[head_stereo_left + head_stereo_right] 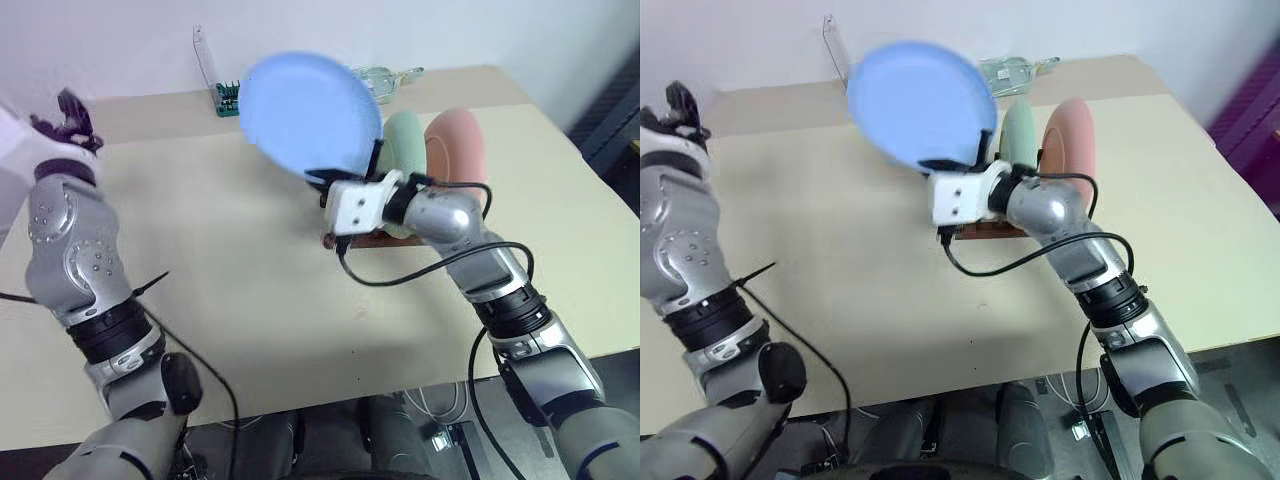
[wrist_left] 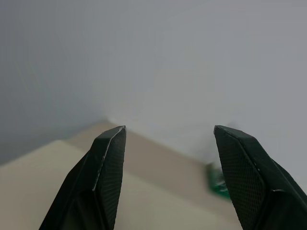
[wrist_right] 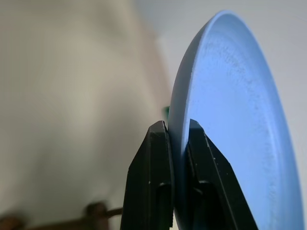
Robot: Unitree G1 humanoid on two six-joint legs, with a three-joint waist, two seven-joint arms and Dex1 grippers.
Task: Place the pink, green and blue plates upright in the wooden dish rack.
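Right end effector [image 3: 176, 139] pinching blue plate [image 1: 310, 112], rack [image 1: 372, 238] mostly hidden

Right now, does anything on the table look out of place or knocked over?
Nothing stands out. The green plate and pink plate stand upright in the wooden dish rack. The blue plate is off the table, pinched at its rim by the right claw. The left claw is open and empty.

rack [image 1: 372, 238]: mostly hidden by right arm | blue plate [image 1: 310, 112]: blurred
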